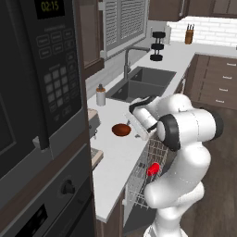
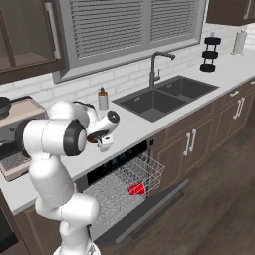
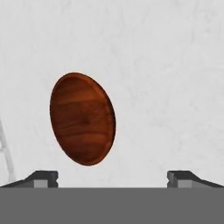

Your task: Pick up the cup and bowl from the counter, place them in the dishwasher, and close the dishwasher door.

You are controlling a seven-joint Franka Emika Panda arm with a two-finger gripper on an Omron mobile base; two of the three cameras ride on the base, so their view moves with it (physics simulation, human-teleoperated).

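Pincer (image 3: 112,177) hangs spread wide over the tabletop (image 3: 175,65), bowl (image 3: 82,119) left of frame centre. Cup (image 1: 153,169) sits in the rack. Off-centre descent could clip the rim and skid it.

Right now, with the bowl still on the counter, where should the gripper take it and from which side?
Probably at the rim, from above: the bowl sits upright, shallow and wide on the counter, so one finger inside and one outside its wall suits the open gripper better than spanning it.
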